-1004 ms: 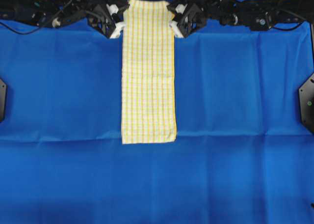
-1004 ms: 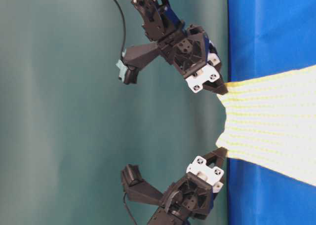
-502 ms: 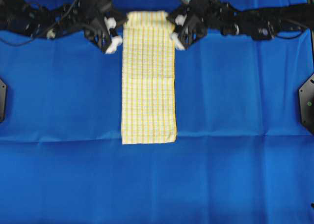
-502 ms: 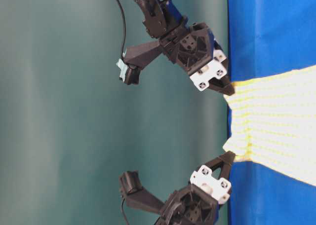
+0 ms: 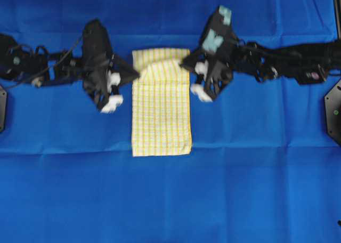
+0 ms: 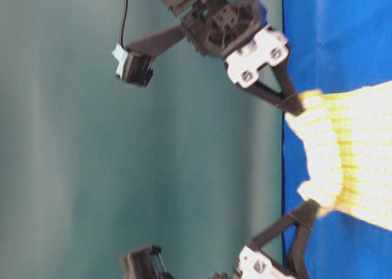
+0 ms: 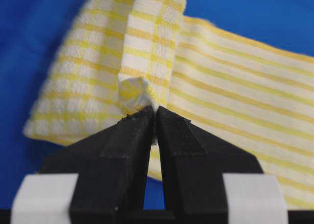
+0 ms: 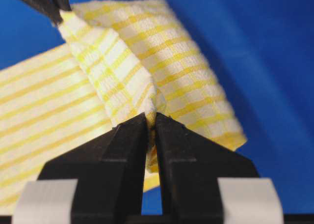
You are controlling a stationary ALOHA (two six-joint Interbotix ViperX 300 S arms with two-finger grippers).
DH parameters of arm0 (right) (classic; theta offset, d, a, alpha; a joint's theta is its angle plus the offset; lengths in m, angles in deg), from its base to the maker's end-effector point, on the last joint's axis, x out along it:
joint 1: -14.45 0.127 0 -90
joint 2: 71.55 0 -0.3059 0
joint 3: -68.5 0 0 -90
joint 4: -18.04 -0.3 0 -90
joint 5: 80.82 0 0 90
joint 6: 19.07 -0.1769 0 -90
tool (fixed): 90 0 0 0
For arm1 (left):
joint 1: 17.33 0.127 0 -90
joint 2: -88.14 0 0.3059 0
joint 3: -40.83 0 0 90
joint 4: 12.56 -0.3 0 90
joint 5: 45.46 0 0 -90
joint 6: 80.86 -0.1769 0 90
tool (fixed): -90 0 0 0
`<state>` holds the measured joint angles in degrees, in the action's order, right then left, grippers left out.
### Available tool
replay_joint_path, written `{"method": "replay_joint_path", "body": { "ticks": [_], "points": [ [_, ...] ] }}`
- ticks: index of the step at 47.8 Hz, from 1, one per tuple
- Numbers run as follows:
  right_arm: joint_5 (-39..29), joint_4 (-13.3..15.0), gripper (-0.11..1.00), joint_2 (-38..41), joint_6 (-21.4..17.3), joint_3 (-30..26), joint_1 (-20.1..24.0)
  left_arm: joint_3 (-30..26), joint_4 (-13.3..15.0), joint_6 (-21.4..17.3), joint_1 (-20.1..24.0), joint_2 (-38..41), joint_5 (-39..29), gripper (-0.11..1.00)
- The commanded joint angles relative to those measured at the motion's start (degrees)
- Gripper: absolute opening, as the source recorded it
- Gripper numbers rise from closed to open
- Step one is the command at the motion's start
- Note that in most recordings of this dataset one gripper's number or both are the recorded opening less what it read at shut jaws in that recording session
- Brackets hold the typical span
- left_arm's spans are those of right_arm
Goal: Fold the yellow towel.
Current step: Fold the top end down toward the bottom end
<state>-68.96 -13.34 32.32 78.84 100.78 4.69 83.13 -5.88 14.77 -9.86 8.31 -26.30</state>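
While the overhead view shows the left gripper (image 5: 134, 75) and right gripper (image 5: 185, 66) flanking the towel (image 5: 161, 112) on the blue cloth (image 5: 170, 195), only the wrist views show each grip: the left gripper's fingers (image 7: 132, 135) pinch a bunched towel corner, and the right gripper's fingers (image 8: 130, 135) pinch the other corner. The towel, a narrow strip of yellow-and-white checks, lies mid-table, its far end lifted and doubled toward the near end. The table-level view shows that raised fold hanging between both grippers. Overhead, motion blur smears the fingertips, and the table-level view cuts off one arm at its lower edge.
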Motion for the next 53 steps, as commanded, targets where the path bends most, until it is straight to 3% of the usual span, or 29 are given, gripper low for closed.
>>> {"method": "replay_joint_path", "body": {
  "ticks": [1, 9, 20, 53],
  "points": [
    [1.05, -1.67, 0.05, -2.20, 0.09, 0.70, 2.90, 0.35, 0.26, 1.58, -3.34, -2.02, 0.79, 0.02],
    [2.99, -4.04, 0.05, -2.81, 0.09, 2.29, 8.26, 1.41, 0.26, 5.89, -9.76, -2.90, 1.32, 0.02],
    [4.83, -5.80, 0.05, -2.99, 0.09, 2.81, 13.80, 1.41, 0.26, 8.53, -16.26, -2.72, 1.32, 0.02],
    [5.62, -6.50, 0.05, 1.76, 0.09, 2.20, 17.67, 0.79, 0.26, 8.35, -17.93, 2.64, 1.32, 0.02]
  ]
}}
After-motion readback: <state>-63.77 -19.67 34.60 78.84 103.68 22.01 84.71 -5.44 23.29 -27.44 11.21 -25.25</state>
